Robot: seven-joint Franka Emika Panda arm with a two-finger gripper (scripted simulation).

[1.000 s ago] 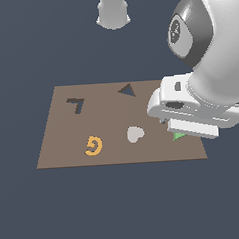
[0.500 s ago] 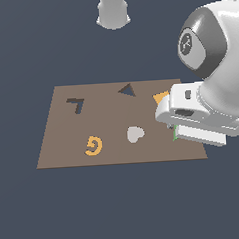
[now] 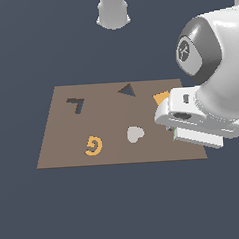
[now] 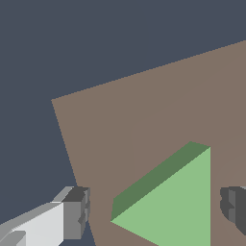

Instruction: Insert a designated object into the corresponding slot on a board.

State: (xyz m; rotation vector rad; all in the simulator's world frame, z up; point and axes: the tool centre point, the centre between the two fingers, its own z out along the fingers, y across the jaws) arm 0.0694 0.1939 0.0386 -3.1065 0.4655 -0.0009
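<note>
The light-green triangle piece (image 4: 178,206) lies flat on the brown board (image 4: 144,120) near one of its corners. My gripper (image 4: 153,211) is open and straddles the piece, with one grey finger (image 4: 74,214) on each side and a small gap to each. In the exterior view my white hand (image 3: 191,119) hangs over the board's (image 3: 106,122) right edge and hides the triangle piece. The slot (image 3: 127,90), a dark triangular cutout, sits at the board's far edge, well apart from my hand.
An orange square (image 3: 161,97) peeks out beside my hand. A grey heart (image 3: 135,134), an orange G-shaped piece (image 3: 94,145) and a dark hook-shaped cutout (image 3: 76,104) are also on the board. A grey pedestal (image 3: 113,11) stands beyond it.
My arm's upper part has swung toward the exterior view's right, uncovering the orange square. The hand has sunk a little over the green triangle, which no longer shows there.
</note>
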